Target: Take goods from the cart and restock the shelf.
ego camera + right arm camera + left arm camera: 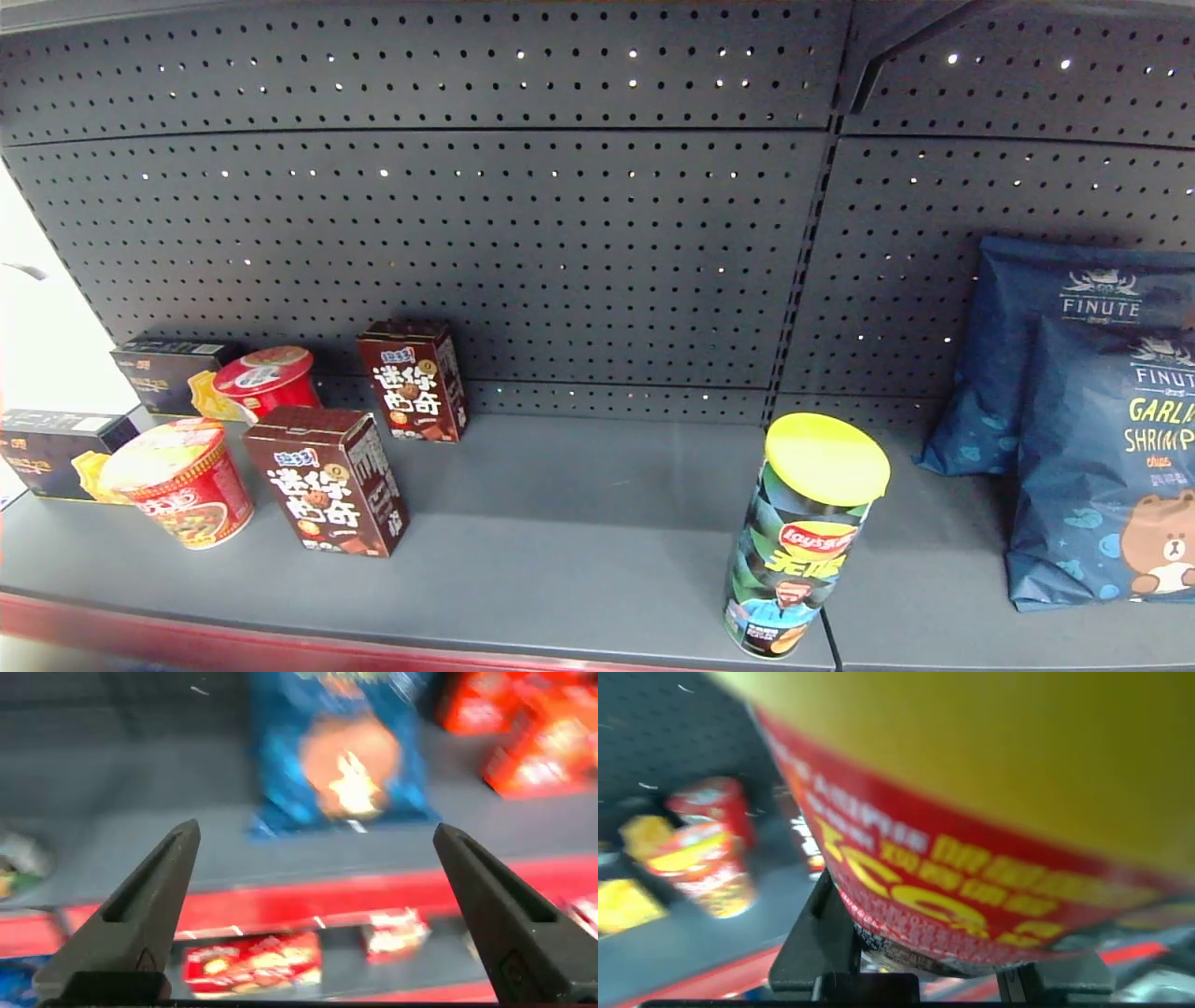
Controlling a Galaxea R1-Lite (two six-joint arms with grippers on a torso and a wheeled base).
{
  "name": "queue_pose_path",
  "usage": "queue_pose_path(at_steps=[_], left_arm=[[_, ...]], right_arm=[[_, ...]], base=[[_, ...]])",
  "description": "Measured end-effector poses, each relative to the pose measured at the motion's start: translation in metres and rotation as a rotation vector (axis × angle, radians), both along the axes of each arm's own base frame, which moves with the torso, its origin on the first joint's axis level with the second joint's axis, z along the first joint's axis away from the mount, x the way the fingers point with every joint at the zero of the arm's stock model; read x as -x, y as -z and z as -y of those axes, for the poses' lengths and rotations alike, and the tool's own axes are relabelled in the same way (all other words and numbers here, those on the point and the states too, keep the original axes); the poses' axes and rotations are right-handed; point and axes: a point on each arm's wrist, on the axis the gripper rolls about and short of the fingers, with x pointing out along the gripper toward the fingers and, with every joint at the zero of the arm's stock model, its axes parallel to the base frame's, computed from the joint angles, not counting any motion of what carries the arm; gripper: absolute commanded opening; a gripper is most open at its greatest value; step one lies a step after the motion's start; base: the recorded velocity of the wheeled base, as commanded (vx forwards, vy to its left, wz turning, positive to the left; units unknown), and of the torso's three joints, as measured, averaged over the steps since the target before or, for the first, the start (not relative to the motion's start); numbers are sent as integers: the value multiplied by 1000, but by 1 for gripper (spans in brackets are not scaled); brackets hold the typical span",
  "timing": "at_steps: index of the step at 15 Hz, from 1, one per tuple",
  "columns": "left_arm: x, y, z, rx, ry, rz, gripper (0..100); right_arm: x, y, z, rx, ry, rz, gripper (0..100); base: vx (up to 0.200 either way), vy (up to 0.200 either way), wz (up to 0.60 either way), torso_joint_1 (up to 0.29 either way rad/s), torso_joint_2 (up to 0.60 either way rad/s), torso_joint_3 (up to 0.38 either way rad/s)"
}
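Left wrist view, red-yellow container [990, 803] apparently pinched in left tool [924, 966], right tool [316, 831] spread.

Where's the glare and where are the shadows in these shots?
Head view: white glare at the left edge, light pinpoints through the pegboard, only soft shadows on the shelf. Left wrist view: the held cup crowds the lens.
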Motion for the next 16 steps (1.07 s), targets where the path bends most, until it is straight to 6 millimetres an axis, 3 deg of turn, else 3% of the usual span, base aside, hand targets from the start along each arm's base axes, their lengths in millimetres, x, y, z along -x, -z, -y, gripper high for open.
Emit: queue_pose_path(at_steps=[8,14,16], left_arm=[[-21,2,11,-18,321,-104,0],[-78,-21,40,-9,421,-132,0],[-95,-20,49,-14,427,-161,0]], right_arm=[[-2,33,0,71,20,20,100],[-3,34,-2,108,-55,13,100],[-3,34,-2,105,-60,13,100]], base=[[0,0,0,0,0,0],[0,0,0,0,0,0],[0,0,-600,2,0,5]])
